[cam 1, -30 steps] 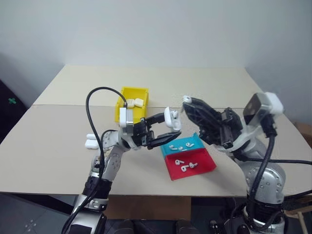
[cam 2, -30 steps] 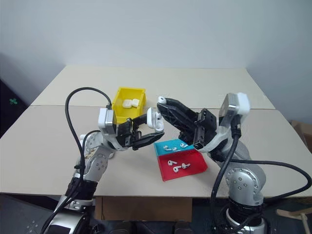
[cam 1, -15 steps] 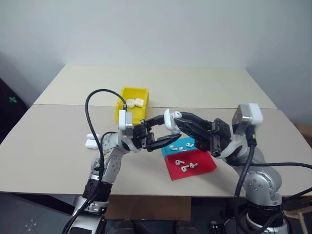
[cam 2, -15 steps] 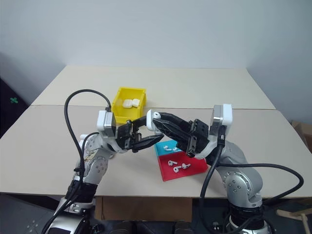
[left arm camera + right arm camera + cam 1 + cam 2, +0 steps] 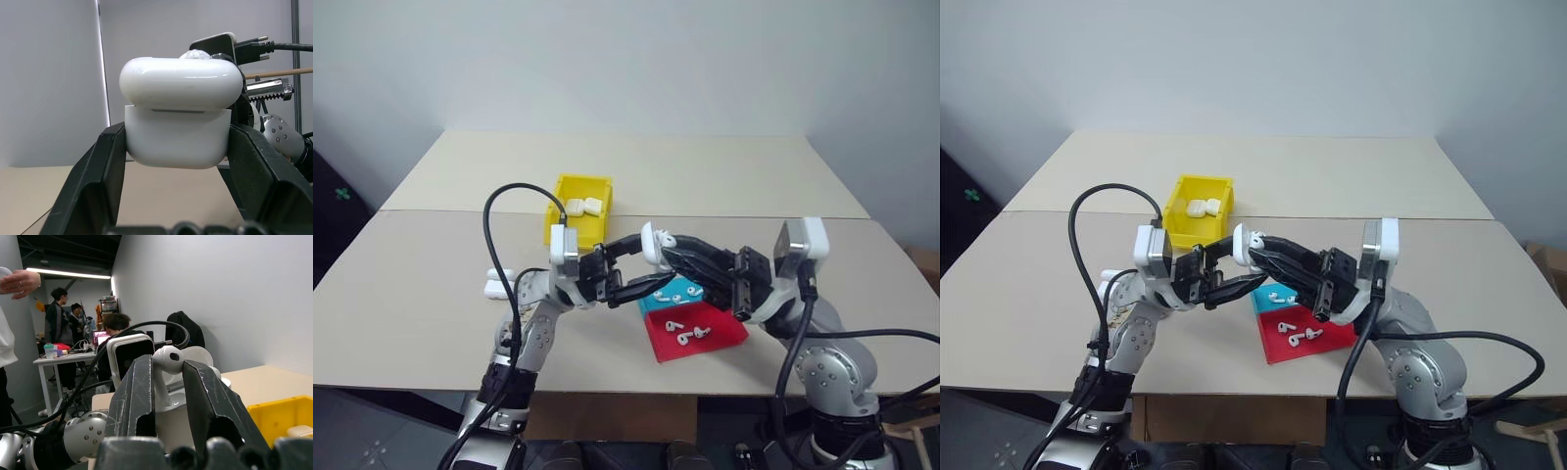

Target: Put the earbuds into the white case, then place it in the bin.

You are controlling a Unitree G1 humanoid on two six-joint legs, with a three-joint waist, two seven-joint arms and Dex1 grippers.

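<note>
The white case sits clamped between the left gripper's jaws, lid open, held up over the blue tray. The right gripper, narrowly closed on one earbud, has come down and in from higher up on the right a second ago and now meets the case's open mouth; the bud looks ready to seat. Below lies the red tray with loose earbuds; the yellow bin waits beyond, and spare cases lie by the left arm.

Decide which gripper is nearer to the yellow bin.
Left. The left gripper holds the white case just in front of the yellow bin; the right gripper, holding an earbud, meets it from farther right.
</note>
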